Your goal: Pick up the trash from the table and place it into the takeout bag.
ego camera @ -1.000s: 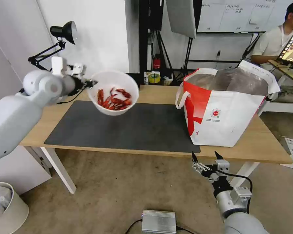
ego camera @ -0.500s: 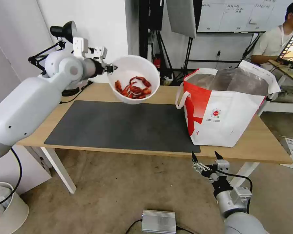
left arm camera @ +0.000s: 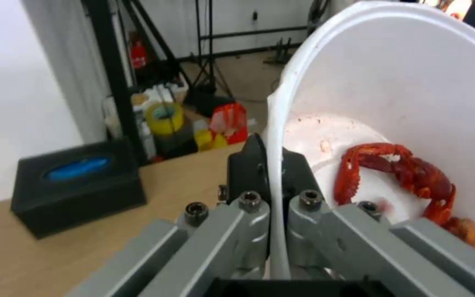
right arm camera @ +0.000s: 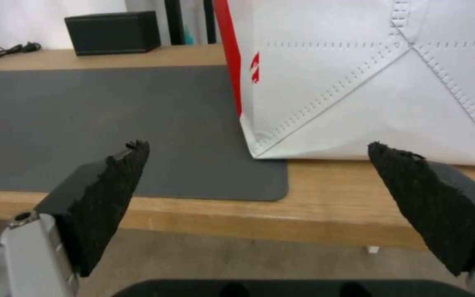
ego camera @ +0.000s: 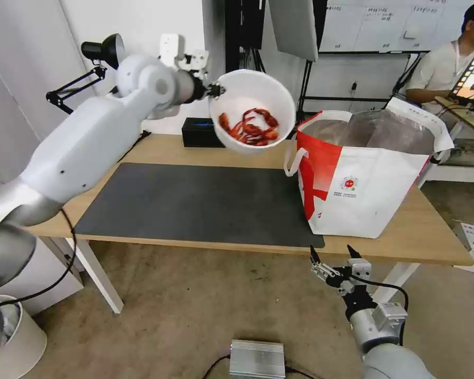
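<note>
One bowl [ego camera: 253, 111] of red crayfish shells [ego camera: 250, 128] is held in the air by the left gripper [ego camera: 214, 90], above the far edge of the desk [ego camera: 437, 242] and just short of the takeout bag [ego camera: 363, 173]. The rim is pinched between the closed jaws, one inside the wall and one outside, as seen in the left wrist view [left arm camera: 273, 181]. Step in hand, as judged: carry to the bag, with the pick-up done and the drop not yet made. The bowl is tilted, its open mouth turned toward the head camera and somewhat up; the shells are piled at the low side of the wall. Being round, the bowl has no long axis; its centre axis is leaned well off vertical. The bag stands upright on the right part of the desk, mouth open, foil lining exposed, its near corner touching the dark mat [ego camera: 195, 205]. The next move calls for the bowl to be brought over the bag mouth, clear of the near rim and strap handle [ego camera: 292, 158], before the jaws are released; spillage of shells is a risk at this tilt. A black tissue box [ego camera: 197, 132] sits behind on the desk. The right gripper [ego camera: 334, 258] is parked low in front of the desk edge, jaws spread wide and empty.
</note>
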{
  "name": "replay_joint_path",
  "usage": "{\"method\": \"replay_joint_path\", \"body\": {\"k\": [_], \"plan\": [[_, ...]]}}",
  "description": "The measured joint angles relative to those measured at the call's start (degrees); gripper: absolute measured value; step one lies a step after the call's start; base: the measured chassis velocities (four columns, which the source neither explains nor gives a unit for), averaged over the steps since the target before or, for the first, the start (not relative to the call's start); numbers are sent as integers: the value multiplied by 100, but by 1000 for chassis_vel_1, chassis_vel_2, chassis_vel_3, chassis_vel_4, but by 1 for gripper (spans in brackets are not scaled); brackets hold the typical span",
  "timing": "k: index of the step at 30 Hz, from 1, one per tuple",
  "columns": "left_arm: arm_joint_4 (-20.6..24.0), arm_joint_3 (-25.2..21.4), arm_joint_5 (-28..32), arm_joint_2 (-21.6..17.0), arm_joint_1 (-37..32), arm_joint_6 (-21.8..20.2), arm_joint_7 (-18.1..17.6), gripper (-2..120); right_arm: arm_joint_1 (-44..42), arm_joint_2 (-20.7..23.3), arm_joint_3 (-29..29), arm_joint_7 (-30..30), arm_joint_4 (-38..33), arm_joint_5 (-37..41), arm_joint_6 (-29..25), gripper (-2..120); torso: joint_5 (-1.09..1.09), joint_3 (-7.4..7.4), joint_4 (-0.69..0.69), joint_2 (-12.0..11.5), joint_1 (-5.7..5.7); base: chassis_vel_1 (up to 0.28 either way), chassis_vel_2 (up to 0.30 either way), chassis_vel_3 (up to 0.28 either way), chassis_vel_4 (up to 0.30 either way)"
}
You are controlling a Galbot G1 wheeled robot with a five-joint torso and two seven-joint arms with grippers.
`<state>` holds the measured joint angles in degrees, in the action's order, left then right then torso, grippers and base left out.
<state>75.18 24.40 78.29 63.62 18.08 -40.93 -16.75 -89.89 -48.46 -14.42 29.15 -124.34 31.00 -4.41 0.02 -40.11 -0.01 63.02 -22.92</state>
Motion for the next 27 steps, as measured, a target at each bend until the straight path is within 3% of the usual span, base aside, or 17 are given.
{"method": "replay_joint_path", "body": {"k": [14, 21, 27], "plan": [[-739, 256, 26, 1236, 615, 65, -197, 0, 0, 0, 0, 0, 0, 0, 0, 100, 1, 1, -1, 0, 0, 0, 0, 0, 0], [-934, 325, -67, 1632, 543, 184, -266, 0, 0, 0, 0, 0, 0, 0, 0, 100, -1, 1, 0, 0, 1, 0, 0, 0, 0], [-1175, 366, -245, 1993, 322, 543, -349, 0, 0, 0, 0, 0, 0, 0, 0, 100, -1, 0, 0, 0, 1, 0, 0, 0, 0]]}}
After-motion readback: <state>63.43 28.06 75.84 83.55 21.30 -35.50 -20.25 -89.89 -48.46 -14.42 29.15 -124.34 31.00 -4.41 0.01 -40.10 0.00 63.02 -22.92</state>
